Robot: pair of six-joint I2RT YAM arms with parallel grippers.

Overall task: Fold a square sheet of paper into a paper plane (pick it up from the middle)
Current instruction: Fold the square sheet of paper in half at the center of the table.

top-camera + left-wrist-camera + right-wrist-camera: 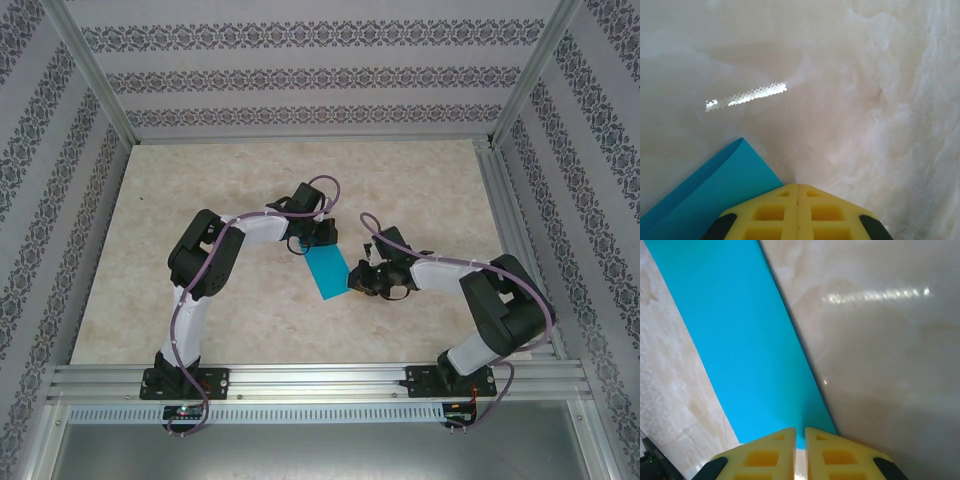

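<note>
The square sheet of paper [327,272] lies as a narrow teal-blue strip, folded over, on the table's middle. My left gripper [318,240] stands at the strip's far end. Its yellow fingertips [790,192] are pressed together with nothing visible between them, and the paper [715,195] lies just to their left. My right gripper [357,281] is at the strip's right edge. Its jaws are all but shut, with a thin slit between them. The paper [740,340] runs away from the fingertips [780,440], its near end beneath them and a bit of it showing in the upper part of the slit.
The marble-patterned tabletop [233,309] is fenced by aluminium rails [320,378] at the front and patterned walls [300,80] at the back and sides. Both arms bend inward over the middle of the table.
</note>
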